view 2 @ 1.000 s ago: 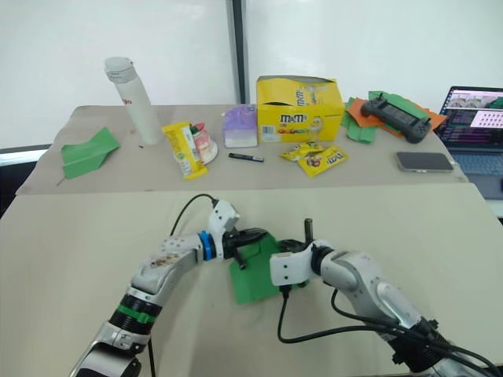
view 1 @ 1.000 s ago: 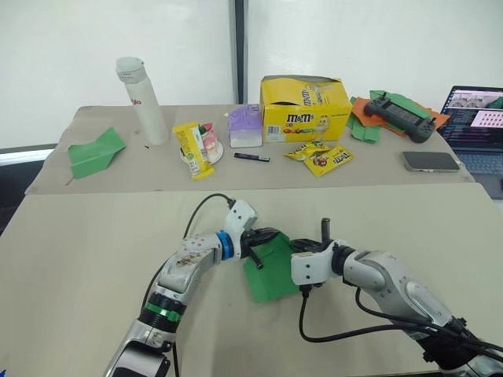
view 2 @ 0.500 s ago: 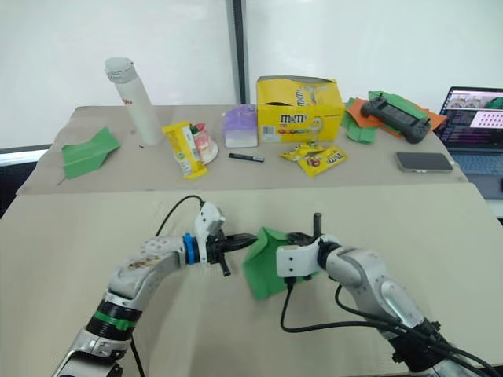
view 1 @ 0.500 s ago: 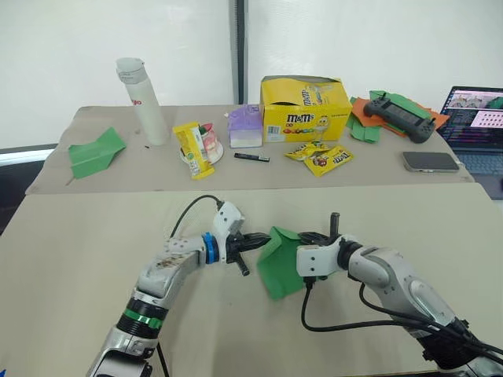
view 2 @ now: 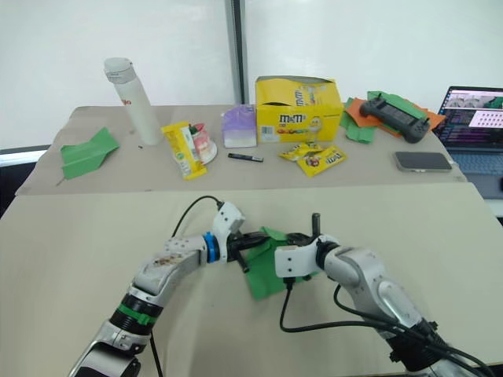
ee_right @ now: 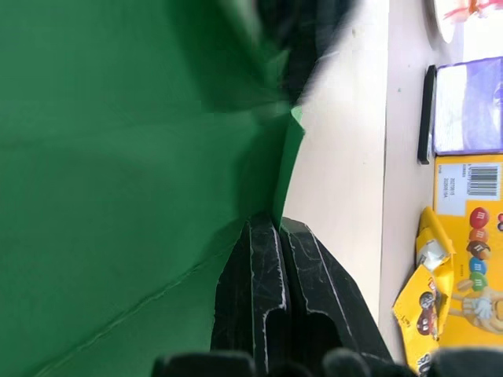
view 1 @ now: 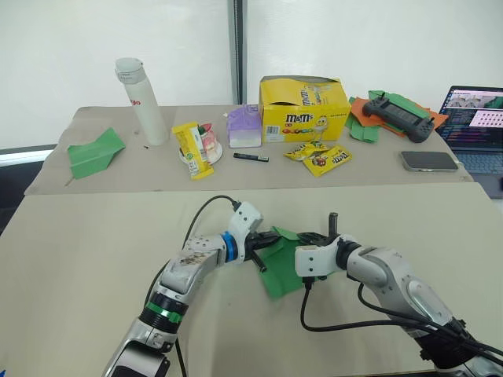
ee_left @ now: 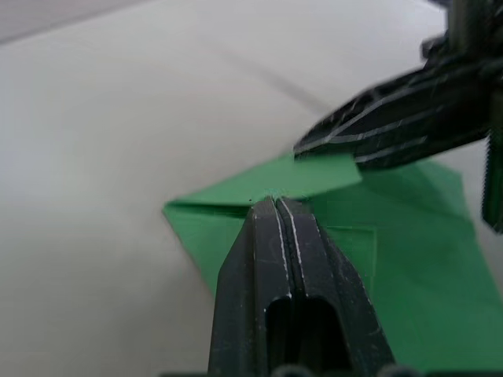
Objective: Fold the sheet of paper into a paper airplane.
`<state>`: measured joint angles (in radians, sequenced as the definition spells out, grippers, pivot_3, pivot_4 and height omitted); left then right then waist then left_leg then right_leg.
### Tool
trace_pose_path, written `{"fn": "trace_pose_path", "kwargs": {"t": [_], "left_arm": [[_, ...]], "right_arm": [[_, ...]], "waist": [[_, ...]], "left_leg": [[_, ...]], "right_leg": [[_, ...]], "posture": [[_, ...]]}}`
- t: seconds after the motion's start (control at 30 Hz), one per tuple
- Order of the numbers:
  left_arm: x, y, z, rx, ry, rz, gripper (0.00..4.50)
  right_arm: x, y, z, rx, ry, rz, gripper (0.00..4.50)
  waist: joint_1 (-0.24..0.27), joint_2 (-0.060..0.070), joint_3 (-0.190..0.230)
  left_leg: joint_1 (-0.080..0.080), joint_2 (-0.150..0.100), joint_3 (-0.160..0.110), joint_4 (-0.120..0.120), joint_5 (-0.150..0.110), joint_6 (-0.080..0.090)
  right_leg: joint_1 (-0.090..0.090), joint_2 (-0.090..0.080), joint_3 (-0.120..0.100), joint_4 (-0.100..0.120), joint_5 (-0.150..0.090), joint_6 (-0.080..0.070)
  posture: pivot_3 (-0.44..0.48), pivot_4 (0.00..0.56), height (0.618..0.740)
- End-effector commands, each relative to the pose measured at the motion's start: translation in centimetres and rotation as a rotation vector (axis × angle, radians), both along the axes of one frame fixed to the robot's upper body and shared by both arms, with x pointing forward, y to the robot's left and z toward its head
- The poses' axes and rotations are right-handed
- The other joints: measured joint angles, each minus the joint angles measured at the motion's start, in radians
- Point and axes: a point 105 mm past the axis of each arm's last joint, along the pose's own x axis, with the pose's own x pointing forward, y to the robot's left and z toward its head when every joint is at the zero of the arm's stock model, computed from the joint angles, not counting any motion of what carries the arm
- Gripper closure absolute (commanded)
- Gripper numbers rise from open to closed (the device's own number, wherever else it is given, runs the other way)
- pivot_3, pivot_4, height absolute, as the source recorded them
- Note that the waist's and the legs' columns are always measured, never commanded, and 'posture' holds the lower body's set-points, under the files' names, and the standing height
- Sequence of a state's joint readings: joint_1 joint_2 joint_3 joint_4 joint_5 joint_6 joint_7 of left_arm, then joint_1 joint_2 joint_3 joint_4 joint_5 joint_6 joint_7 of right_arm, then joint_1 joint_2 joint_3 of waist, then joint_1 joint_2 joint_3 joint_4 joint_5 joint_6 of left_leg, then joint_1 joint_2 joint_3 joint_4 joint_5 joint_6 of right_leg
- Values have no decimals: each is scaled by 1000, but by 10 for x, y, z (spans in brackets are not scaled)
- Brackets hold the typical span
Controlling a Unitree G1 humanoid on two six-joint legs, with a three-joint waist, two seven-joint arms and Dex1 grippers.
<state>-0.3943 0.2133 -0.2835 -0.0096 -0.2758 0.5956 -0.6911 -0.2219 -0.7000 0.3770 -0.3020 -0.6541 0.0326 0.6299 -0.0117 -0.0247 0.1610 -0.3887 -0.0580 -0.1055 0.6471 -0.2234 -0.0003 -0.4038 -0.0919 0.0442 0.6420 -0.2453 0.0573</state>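
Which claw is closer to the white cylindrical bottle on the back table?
Left. The left claw sits nearer the white cylindrical bottle; the right claw lies farther to the right.

Far bench (view 1: 118, 177), across the upper frame: a white bottle (view 1: 142, 100) stands upright at upper left, with a broad green paper dart (view 1: 94, 151) lying further left. Toward centre are a yellow snack packet (view 1: 193, 149), a purple box (view 1: 244, 126) and a black marker (view 1: 251, 157). An open yellow candy box (view 1: 306, 107) stands at upper centre, two yellow candy bags (view 1: 320, 157) just before it. At upper right: a black gamepad (view 1: 402, 115) on crumpled green and orange papers (view 1: 363, 118), a phone (view 1: 430, 161), and a laptop (view 1: 477, 119) at the right edge.
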Motion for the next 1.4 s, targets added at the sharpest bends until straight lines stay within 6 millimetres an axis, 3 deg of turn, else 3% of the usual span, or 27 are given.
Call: {"fn": "trace_pose_path", "kwargs": {"t": [0.03, 0.43, 0.5, 0.63, 0.73, 1.0, 1.23, 1.4], "left_arm": [[0, -4, 5, -16, -12, 1, 4500], [-1, -2, -4, -5, 14, 20, 4500], [-1, -2, -4, -5, 16, 19, 4500], [-2, -2, -5, -4, 19, 17, 4500], [-2, 0, -6, 3, 18, 15, 4500], [-2, 0, -3, -8, 6, -1, 4500], [-5, 6, 6, -25, -12, -23, 4500], [-8, 12, 7, -21, -9, -6, 4500]], "right_arm": [[2, 5, 20, 19, -79, 29, 4461], [-1, 8, 18, 58, -29, 27, 4461], [-2, 8, 23, 131, -17, 11, 3893], [-5, 1, 20, 106, 21, 11, 2559], [-17, 3, 38, 307, 129, 17, 1543], [-28, -42, 44, 470, 322, -146, 1543], [-20, -25, 38, 571, 393, -163, 1543], [-16, -33, 40, 601, 414, -207, 1543]], "waist": [[0, 0, 0], [0, 0, 0], [0, 0, 0], [0, 0, 0], [4, 0, 0], [6, 0, 0], [-2, 0, 0], [6, 0, 0]], "left_leg": [[0, 0, 0, 0, 0, 0], [0, 0, 0, 0, 0, 0], [0, 0, 0, 0, 0, 0], [0, 0, -1, 0, 0, 0], [0, 0, -1, 0, 0, 0], [1, 0, -2, 0, 0, 0], [1, 1, -1, 0, 0, 0], [0, 0, -2, 0, 0, 0]], "right_leg": [[0, 0, 0, 0, 0, 0], [0, 0, 0, 0, 0, 0], [0, 0, 0, 0, 0, 0], [0, 0, 0, 0, 0, 0], [0, 0, 0, 0, 0, 0], [2, 0, 0, 0, 0, 0], [1, 1, 0, 1, 0, 0], [1, -1, 0, 0, 0, 0]], "posture": [[0, 150, 740], [0, 150, 740], [0, 150, 740], [0, 150, 740], [0, 150, 740], [0, 150, 740], [0, 150, 740], [0, 150, 740]]}}
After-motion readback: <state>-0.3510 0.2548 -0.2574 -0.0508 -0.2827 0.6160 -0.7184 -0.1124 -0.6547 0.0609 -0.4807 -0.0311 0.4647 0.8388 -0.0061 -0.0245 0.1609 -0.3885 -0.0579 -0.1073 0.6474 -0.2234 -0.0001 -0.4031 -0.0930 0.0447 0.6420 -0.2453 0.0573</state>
